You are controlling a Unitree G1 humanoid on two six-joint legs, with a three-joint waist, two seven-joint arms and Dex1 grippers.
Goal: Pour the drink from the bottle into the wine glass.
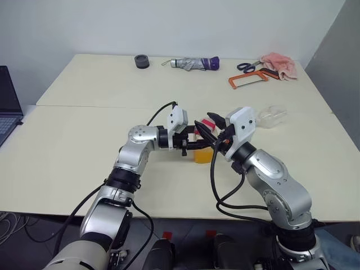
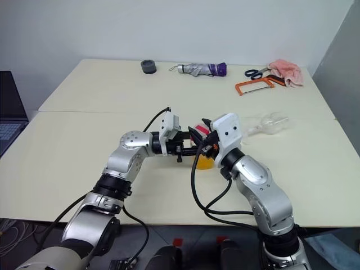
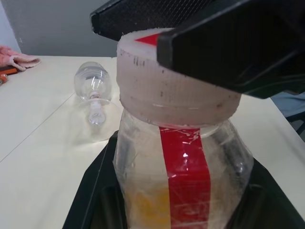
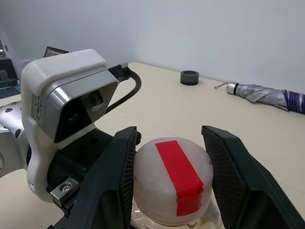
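The bottle [image 1: 202, 151] is held upright above the table [image 1: 84, 146] near the middle, a small clear plastic one with a red strip. The orange-yellow drink [image 1: 203, 156] fills its lower part. My left gripper [image 1: 197, 143] reaches in level from the left and is shut on the bottle's body. My right gripper [image 4: 172, 157] comes from the right, its two black fingers pressed on either side of the pale cap [image 4: 172, 183] with red tape across it. The wine glass [image 1: 271, 116] lies on its side on the table, to the right of and beyond the bottle.
Along the far edge of the table lie a black tape roll [image 1: 142, 61], a folded grey and purple umbrella [image 1: 194, 63], scissors [image 1: 247, 66], an orange hacksaw [image 1: 247, 80] and a pink cloth [image 1: 279, 64]. A laptop [image 1: 8, 104] sits at the left edge.
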